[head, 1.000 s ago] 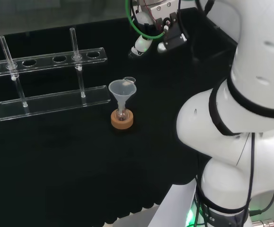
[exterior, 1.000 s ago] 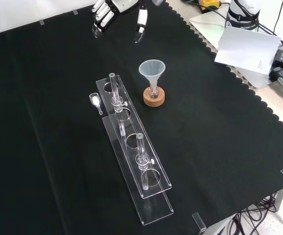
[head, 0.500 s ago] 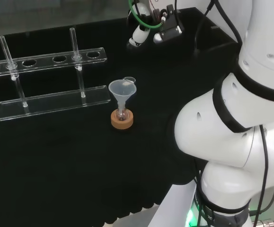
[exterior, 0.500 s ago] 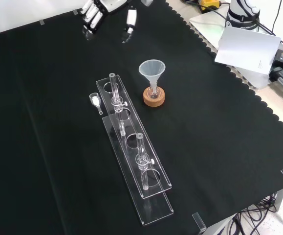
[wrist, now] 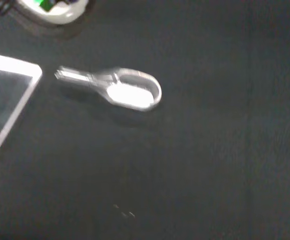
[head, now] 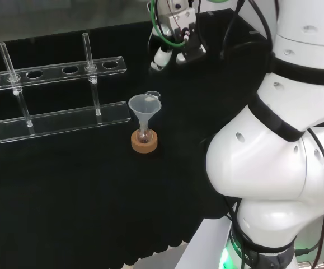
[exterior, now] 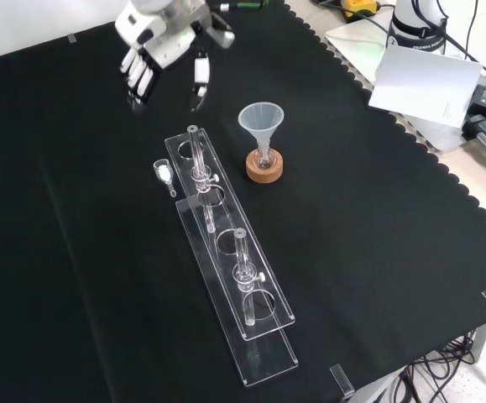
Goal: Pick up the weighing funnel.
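Black cloth held the weighing funnel at six o'clock from your hand in the front view, well apart, stem pointing five o'clock; the hand hung spread, holding nothing.

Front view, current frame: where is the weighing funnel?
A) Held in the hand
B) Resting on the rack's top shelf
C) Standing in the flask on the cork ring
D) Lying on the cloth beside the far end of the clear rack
D: the weighing funnel lies on the cloth just left of the rack, and the hand hovers apart from it, fingers relaxed, holding nothing.
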